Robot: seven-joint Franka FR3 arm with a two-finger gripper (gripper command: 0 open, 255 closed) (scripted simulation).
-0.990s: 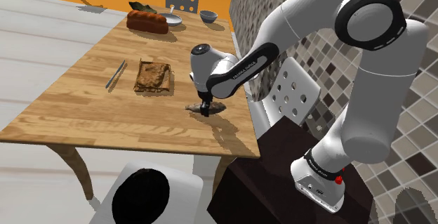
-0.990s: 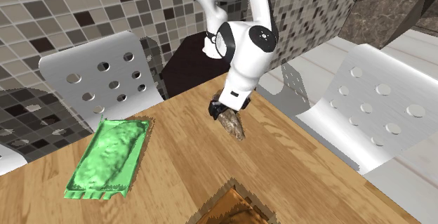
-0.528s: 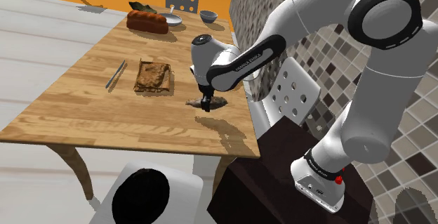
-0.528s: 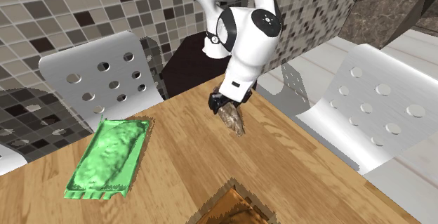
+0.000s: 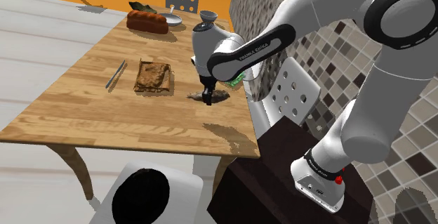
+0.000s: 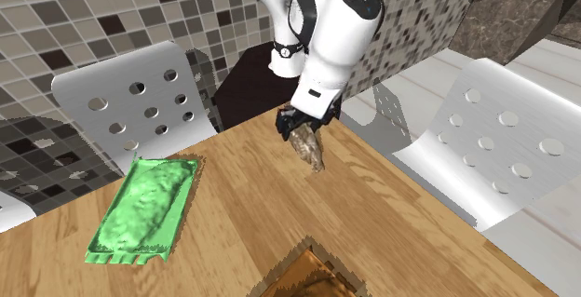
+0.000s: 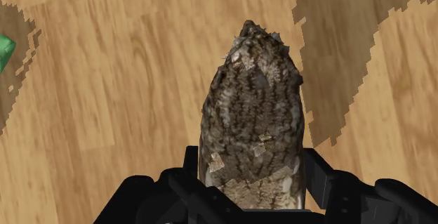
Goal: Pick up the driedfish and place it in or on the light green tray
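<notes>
The dried fish [image 7: 253, 131] is a mottled brown and grey, scaly, tapered body. My gripper [image 7: 249, 180] is shut on its thick end, and it hangs above the wooden table [image 7: 105, 82]. In the second exterior view the gripper [image 6: 300, 126] holds the fish [image 6: 311, 151] near the table's far edge, tail slanting down. The light green tray [image 6: 144, 207] lies on the table toward that view's left, well apart from the fish. From the shoulder view the gripper [image 5: 207, 96] carries the fish [image 5: 216, 96] over the table's right side, and a bit of green tray [image 5: 237, 81] peeks from behind the arm.
A brown woven mat [image 5: 153, 76] and a grey utensil [image 5: 116, 74] lie mid-table. A bread loaf [image 5: 147, 22], a plate [image 5: 169, 19] and a bowl [image 5: 208, 16] stand at the far end. White perforated chairs [image 6: 126, 100] [image 6: 507, 146] flank the table. The dark stand [image 5: 281, 166] sits beside it.
The gripper has risen off the table with the dried fish held in it, and has moved a little toward the far end of the table in the shoulder view.
</notes>
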